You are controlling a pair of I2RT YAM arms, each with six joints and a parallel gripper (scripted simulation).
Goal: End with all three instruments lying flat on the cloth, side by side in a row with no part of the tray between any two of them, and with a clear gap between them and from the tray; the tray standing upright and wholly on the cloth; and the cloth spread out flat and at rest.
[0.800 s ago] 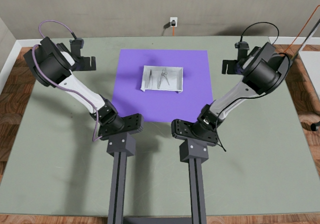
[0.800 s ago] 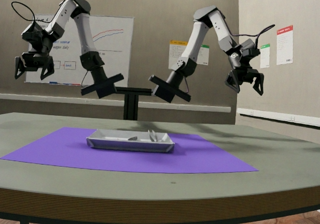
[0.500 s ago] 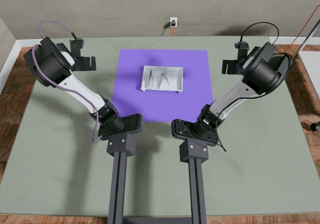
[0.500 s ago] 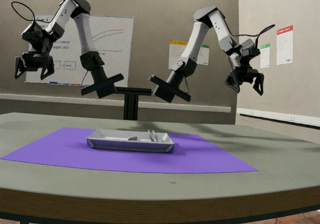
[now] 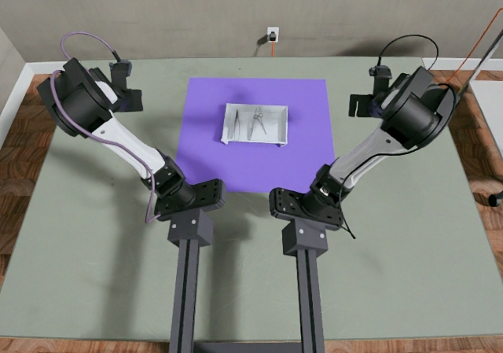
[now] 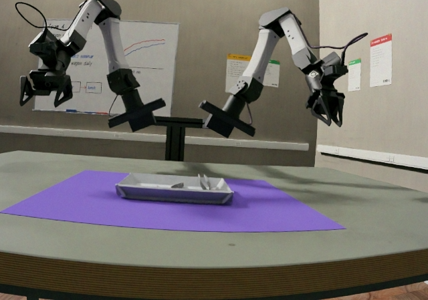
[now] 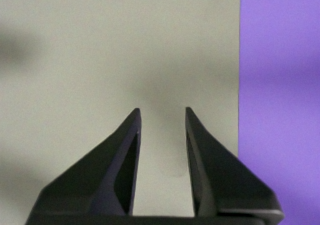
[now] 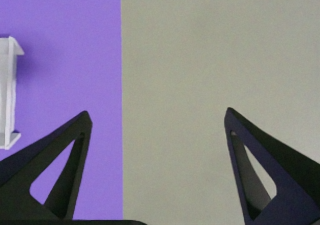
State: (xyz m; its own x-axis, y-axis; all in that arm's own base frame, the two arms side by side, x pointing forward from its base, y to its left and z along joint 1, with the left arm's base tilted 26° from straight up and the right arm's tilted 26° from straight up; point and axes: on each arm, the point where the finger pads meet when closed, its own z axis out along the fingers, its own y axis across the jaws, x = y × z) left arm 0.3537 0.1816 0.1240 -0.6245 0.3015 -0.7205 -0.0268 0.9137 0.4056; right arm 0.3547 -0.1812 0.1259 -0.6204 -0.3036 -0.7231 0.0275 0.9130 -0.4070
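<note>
The purple cloth lies flat on the table. The white tray stands upright on it. Inside the tray, slim tweezers lie near the left end in the top view. Ringed metal instruments with spread legs lie near the middle; they seem to overlap, and I cannot separate them clearly. My left gripper is partly open and empty, high beyond the cloth's left edge. My right gripper is wide open and empty, high beyond the right edge.
The green-grey table extends around the cloth. The two arm bases stand near the cloth's lower edge in the top view. A wall rises behind the table's far edge in that view.
</note>
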